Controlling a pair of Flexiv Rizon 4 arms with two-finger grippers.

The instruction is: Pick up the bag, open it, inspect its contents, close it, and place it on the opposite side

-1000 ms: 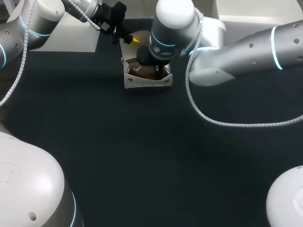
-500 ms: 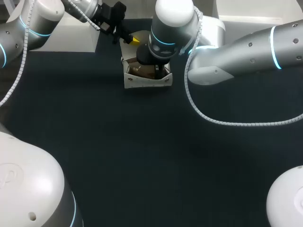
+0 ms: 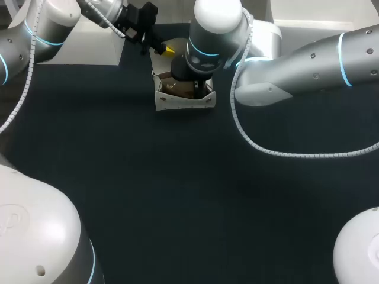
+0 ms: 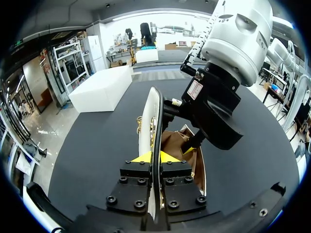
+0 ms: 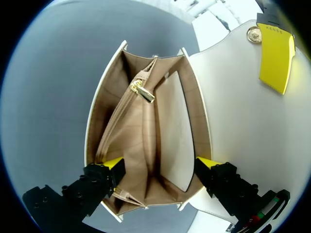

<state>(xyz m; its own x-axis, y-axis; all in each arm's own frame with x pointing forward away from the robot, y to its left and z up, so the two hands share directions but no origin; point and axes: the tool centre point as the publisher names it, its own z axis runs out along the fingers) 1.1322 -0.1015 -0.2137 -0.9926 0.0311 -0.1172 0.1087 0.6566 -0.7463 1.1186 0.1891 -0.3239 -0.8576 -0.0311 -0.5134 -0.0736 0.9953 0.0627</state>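
Item: white handbag (image 3: 183, 99), table's far middle, open. My left gripper (image 4: 154, 157) pinches its raised flap (image 4: 146, 119). My right gripper (image 5: 160, 164), fingers spread, hovers over the tan interior (image 5: 141, 141). The right arm (image 3: 308, 56) shifted slightly and is now steady, so I judge inspection under way.

Overhead light falls evenly and rather dimly in the head view. The dark table (image 3: 177, 195) soaks it up and shows almost no shadows. White shells glare: the right arm (image 3: 218, 18) at 12 o'clock, the left arm (image 3: 35, 236) at 7 o'clock. The bag (image 3: 183, 102) lies shaded beneath the right arm. Ahead of the left hand (image 4: 154, 157) the table carries a grey sheen, and its edge bows. Around the right hand (image 5: 160, 164) the lining is softly lit, with darker folds.
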